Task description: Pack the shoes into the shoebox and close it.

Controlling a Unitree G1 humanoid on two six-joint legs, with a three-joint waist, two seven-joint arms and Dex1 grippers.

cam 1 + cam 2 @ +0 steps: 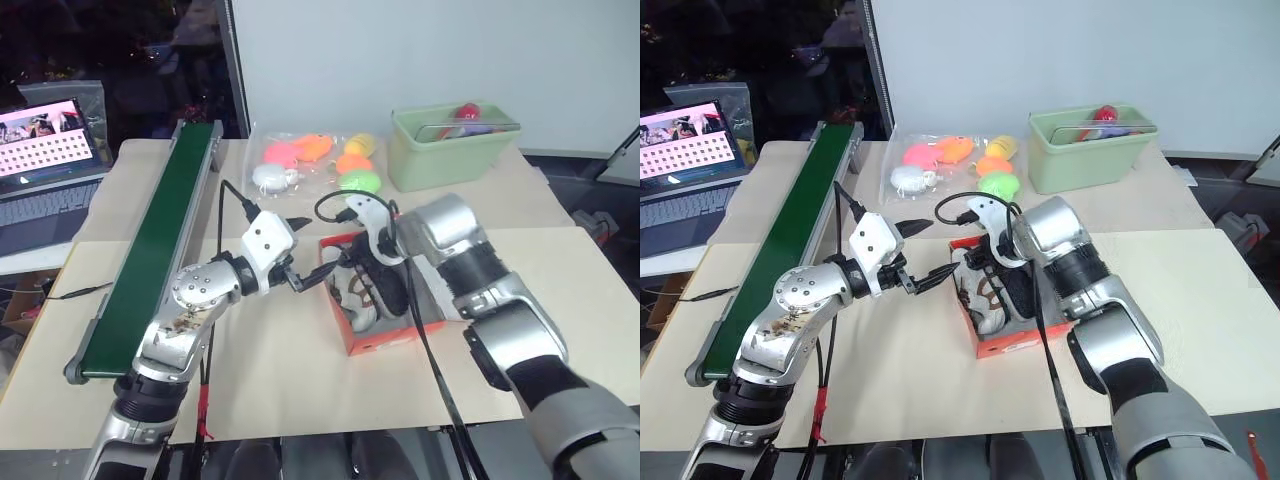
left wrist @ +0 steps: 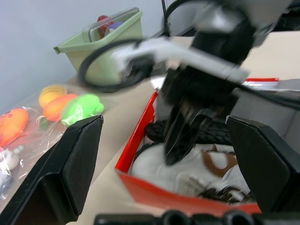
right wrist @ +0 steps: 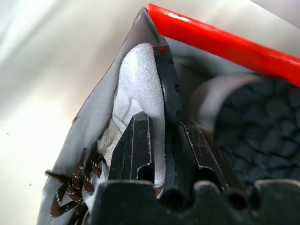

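Shoes (image 1: 992, 290) lie inside the shoebox (image 1: 1008, 344) near the middle of the worktop (image 1: 910, 380), 1 with its off-white upper and dark laces showing, the other turned so its dark treaded sole faces up. The step in hand looks like seating the second shoe. The right pincer (image 3: 164, 154) reaches down into the box, its 2 fingers nearly together and clamped on the thin edge of the white shoe. The left pincer (image 1: 930, 255) hovers just beside the box's far-left corner, fingers wide apart, holding nothing.

Next, I judge, the right pincer must press the shoe fully below the rim and let go, then the lid, which lies open on the far-right side of the box, must be swung over; the left pincer may need to steady the box.

Farther back sit a bag of bright toys (image 1: 315, 160) and a pale green bin (image 1: 450, 150). No writing or brand can be read.
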